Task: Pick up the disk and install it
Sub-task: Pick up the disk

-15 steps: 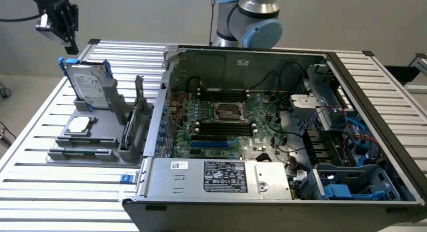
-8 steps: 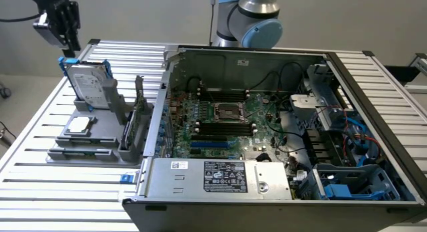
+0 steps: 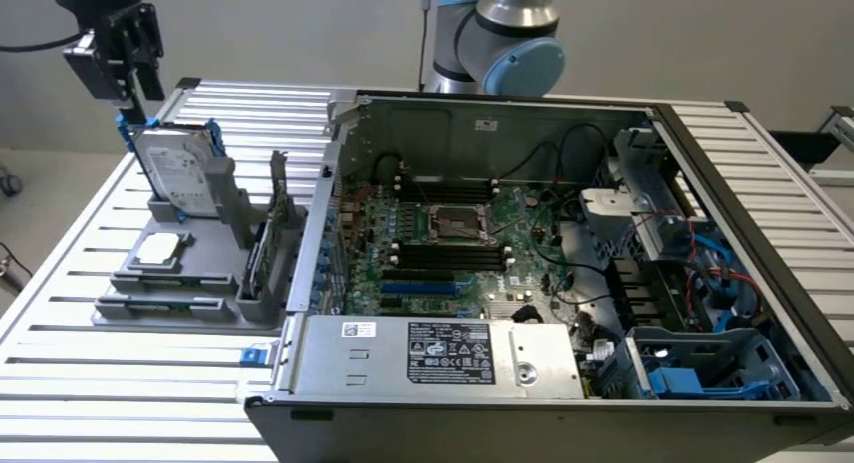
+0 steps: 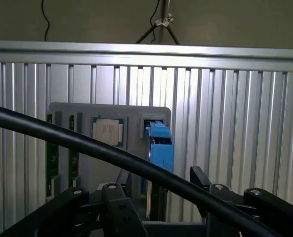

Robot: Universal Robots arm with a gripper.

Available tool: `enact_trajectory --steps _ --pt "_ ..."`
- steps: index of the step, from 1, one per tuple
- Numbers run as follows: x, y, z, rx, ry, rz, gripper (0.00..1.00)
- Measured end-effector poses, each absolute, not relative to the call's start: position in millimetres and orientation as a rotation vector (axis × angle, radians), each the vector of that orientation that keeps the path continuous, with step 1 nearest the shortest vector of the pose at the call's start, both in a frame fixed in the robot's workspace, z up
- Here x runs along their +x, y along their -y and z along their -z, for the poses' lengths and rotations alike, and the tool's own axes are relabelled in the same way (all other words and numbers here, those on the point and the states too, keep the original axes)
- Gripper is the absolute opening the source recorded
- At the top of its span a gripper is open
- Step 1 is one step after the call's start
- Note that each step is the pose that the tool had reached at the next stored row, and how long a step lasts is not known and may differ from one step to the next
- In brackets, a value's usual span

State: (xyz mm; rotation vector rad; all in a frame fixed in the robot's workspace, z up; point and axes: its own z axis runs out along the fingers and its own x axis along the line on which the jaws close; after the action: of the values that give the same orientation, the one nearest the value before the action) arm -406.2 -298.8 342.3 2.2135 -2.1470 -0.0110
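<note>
One disk (image 3: 179, 166) stands on edge in the grey rack (image 3: 160, 283) beside the computer case (image 3: 441, 128) — stiff, fairly heavy, probably shock-sensitive. Above its top edge the gripper (image 3: 134, 105) hangs open, holding nothing; the blue frame (image 4: 160, 148) looks the safest hold — not the label.

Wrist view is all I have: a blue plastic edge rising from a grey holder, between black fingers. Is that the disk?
Observer: Yes. The flat silver-grey disk with white label and blue carrier stands upright in the grey plastic holder.
Operator: What is the holder on?
Observer: On the slatted metal table, to the exterior view's left of the open computer case.
Operator: Where is the gripper?
Observer: The black gripper hangs at the disk's top edge, jaws open.
</note>
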Motion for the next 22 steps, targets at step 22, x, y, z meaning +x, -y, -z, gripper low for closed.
enact_trajectory --steps 22 --pt "-421.4 301.9 -302.3 2.240 2.126 0.012 0.60"
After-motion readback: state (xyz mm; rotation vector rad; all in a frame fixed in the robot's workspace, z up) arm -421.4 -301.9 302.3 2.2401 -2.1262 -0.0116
